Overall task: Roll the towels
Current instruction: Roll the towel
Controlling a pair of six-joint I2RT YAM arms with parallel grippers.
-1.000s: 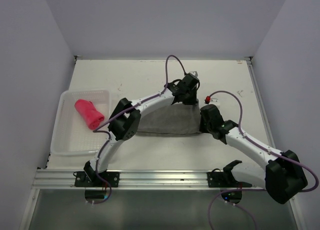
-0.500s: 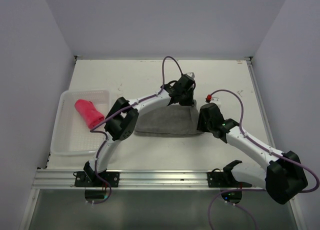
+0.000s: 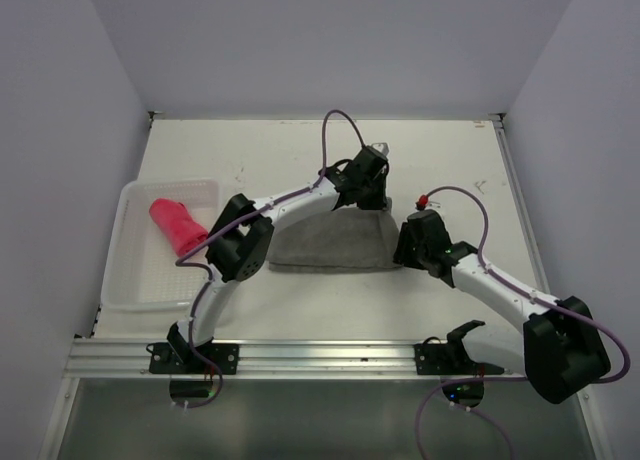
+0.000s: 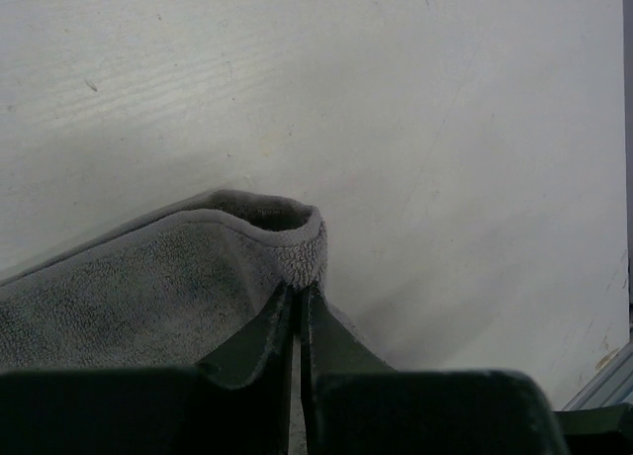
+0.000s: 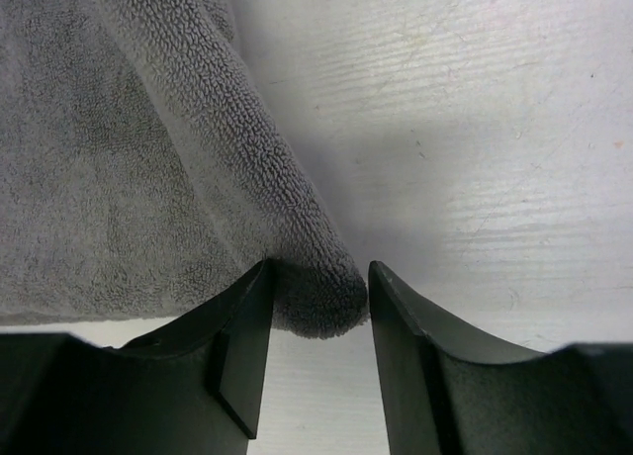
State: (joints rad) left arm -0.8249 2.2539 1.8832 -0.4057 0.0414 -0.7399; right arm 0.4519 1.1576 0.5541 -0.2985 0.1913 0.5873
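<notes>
Your left gripper (image 4: 298, 302) is pinching the far right corner of the grey towel (image 3: 330, 242), which lies on the table (image 3: 440, 160), long axis left to right. Your right gripper (image 5: 316, 277) stands spread, the near right corner's fold lying between its jaws

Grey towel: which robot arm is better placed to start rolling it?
Left, probably: the left gripper is shut on a corner of the grey towel, while the right gripper stands open around another corner.
</notes>
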